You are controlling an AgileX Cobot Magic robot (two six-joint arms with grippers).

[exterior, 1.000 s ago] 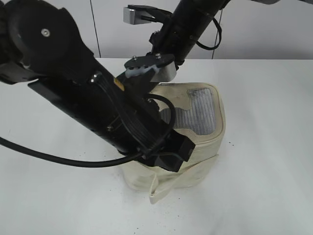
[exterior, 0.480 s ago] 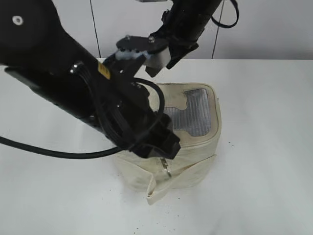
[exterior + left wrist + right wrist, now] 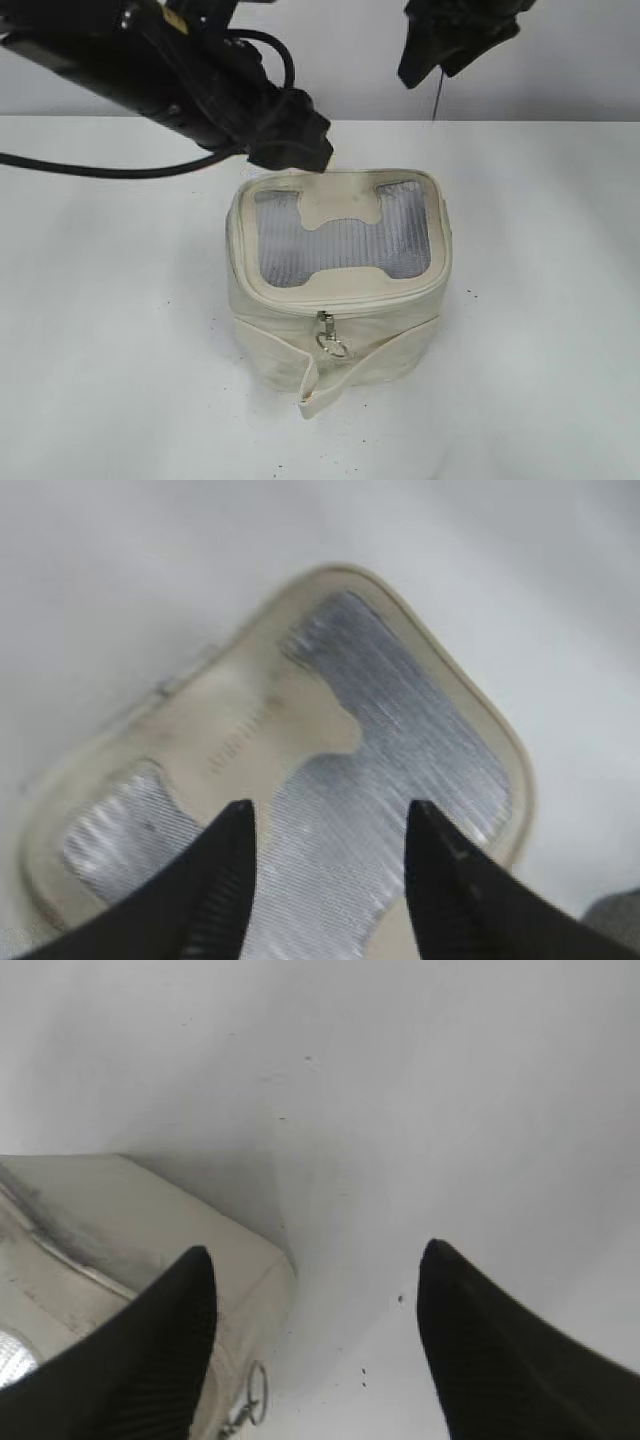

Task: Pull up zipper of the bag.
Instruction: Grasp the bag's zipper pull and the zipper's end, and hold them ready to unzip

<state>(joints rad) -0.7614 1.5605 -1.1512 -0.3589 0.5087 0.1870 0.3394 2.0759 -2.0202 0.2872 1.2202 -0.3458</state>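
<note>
The cream bag (image 3: 340, 345) stands on the white table, its grey mesh top (image 3: 345, 250) and cream H-shaped patch showing. The zipper track (image 3: 345, 303) runs round the top rim. A silver pull with a round ring (image 3: 330, 338) hangs at the front middle. My left gripper (image 3: 330, 820) is open and empty, above the mesh top (image 3: 400, 750). In the exterior view the left arm's end (image 3: 290, 140) is at the bag's back left. My right gripper (image 3: 315, 1265) is open and empty, above the table beside the bag (image 3: 120, 1220); a ring pull (image 3: 255, 1395) shows there. The right arm (image 3: 450, 40) is raised at the back.
The loose cream strap (image 3: 340, 375) hangs down the bag's front to the table. A black cable (image 3: 100, 170) trails from the left arm over the table's left side. A grey wall stands behind the white table (image 3: 540, 300).
Both arms have lifted up and back off the bag. The left arm no longer covers the top or the front, so the front pull now hangs free in view.
</note>
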